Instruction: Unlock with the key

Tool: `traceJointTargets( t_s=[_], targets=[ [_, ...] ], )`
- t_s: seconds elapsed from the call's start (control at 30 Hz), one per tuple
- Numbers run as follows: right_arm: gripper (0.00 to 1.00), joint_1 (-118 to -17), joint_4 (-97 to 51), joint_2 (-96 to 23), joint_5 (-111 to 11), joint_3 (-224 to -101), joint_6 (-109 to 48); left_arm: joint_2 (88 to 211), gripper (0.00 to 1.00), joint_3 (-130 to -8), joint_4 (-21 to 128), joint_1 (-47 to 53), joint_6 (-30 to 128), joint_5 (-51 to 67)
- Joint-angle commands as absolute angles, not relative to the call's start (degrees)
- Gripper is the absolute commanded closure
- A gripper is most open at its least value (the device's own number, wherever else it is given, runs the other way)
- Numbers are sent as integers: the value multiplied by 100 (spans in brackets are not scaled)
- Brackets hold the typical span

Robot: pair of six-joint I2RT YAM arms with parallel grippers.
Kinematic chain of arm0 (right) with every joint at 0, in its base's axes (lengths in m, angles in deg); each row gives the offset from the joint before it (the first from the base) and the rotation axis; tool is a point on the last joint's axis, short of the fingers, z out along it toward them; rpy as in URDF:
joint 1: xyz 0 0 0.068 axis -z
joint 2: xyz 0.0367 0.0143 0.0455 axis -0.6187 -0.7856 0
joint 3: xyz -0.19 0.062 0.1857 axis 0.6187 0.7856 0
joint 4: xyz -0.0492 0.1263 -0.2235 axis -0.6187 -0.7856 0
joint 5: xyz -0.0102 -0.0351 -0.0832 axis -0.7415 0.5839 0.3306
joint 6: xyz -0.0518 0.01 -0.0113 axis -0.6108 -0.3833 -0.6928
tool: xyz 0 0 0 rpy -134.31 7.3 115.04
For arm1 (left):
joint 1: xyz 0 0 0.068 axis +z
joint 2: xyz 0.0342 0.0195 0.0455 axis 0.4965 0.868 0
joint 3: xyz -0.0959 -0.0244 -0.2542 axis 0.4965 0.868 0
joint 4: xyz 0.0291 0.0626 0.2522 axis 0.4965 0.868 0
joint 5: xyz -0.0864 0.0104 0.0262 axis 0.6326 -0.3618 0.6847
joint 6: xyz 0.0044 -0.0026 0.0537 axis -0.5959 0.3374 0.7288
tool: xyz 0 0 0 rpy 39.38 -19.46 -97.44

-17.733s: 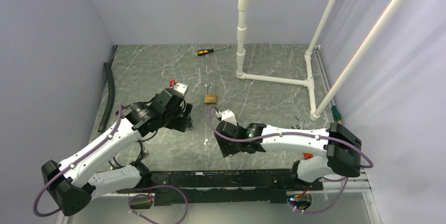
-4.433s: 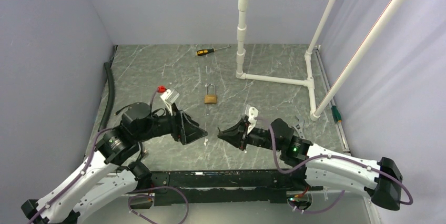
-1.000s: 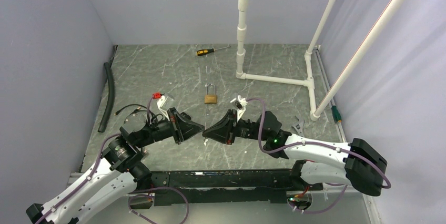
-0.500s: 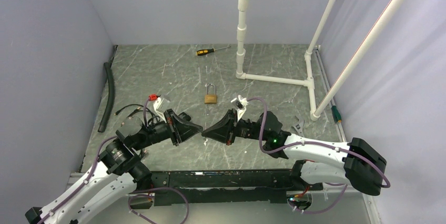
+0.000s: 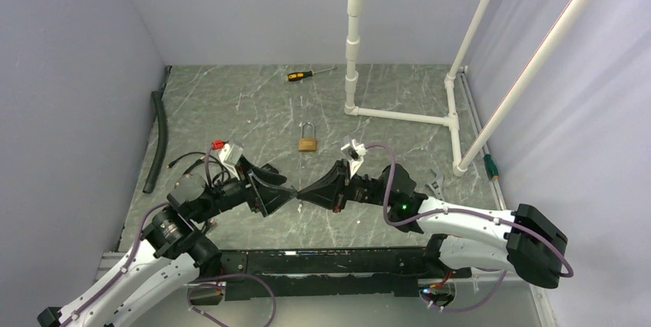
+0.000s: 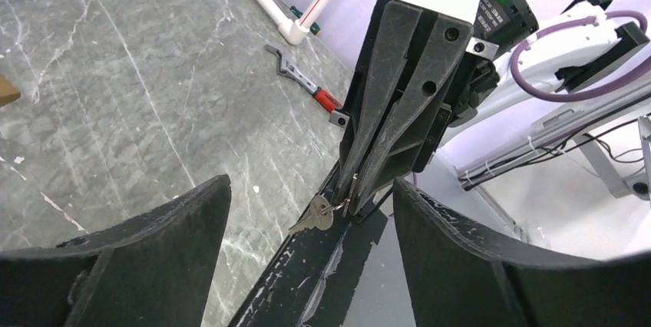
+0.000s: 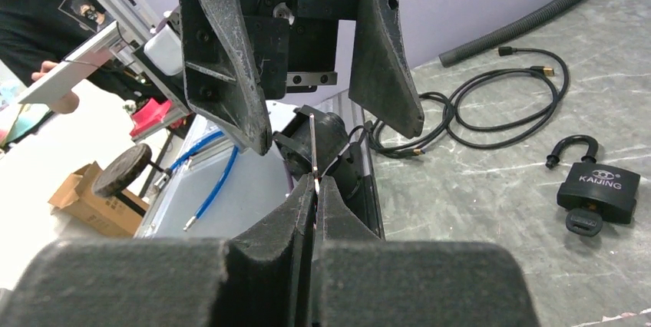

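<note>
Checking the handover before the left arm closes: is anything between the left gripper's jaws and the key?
Nothing visible. The key juts from the shut tips of the right gripper, and the left gripper faces it with jaws open, the gap between bare.

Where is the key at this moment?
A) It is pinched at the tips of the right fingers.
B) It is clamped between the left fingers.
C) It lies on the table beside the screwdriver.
A: in the left wrist view the key hangs from the closed tips of the right fingers, while the left fingers stand open on either side and do not touch it.
</note>
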State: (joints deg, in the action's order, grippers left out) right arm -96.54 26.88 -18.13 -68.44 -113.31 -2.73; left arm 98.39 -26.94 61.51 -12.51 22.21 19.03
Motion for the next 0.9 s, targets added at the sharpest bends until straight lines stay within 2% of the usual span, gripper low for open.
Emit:
traceJointTargets(
  t_s=[0.0, 0.2, 0.4, 0.57, 0.73, 0.87],
  targets=[
    [100, -9675, 2630, -1610, -6576, -11267, -380, 9722, 17, -2663, 6239, -1233, 2264, 1607],
    [100, -9667, 1211, -1040, -4895, -11150, -349, 9999, 13, -2936, 7093, -1236, 2394, 736],
    [100, -9620, 441, -159, -3428, -10651, 93, 11309, 14, -3453, 8027, -1233, 2703, -375],
    [100, -9550, -24, 310, -3036, -10502, 390, 12864, 14, -3715, 7728, -1240, 2879, -463],
    [100, -9513, -543, 852, -2622, -10363, 538, 14113, 4, -4479, 7903, -1239, 3113, -923],
    [100, -9500, -885, 1152, -2443, -10322, 602, 15145, 1, -5279, 8242, -1240, 3358, -1292]
  ],
)
